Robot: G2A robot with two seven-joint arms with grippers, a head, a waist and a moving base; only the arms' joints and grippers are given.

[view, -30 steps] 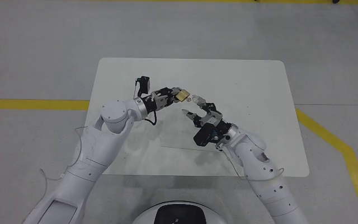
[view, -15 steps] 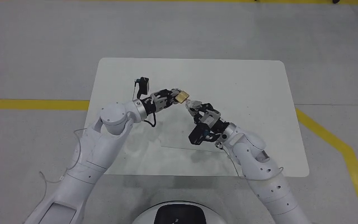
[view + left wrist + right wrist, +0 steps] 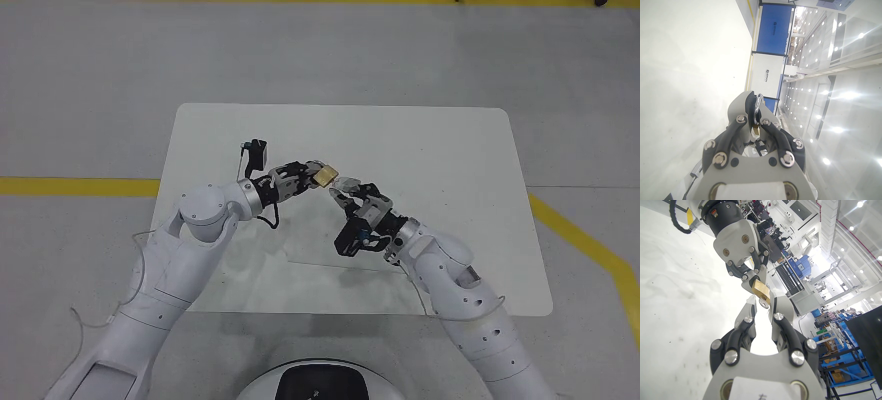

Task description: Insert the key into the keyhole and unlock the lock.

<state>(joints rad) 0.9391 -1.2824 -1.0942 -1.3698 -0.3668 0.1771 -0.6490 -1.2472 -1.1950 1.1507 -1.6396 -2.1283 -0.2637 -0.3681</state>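
Lock (image 3: pixel 761 290) is up in the air above the desk (image 3: pixel 450 150). The left end effector (image 3: pixel 755 108) holds it tight, clamped on its top end by the loop (image 3: pixel 758 100). The key (image 3: pixel 764 304) looks to be in the keyhole already, and its round head sticks out of the bottom of the lock. The right end effector (image 3: pixel 763 301) sits around that head with its fingers (image 3: pixel 749 311) apart, one on each side, not pinching it yet. So I think the putting-in part is done. Left to do: grab the key, turn it, and pop the lock open. I cannot tell if the loop has let go.
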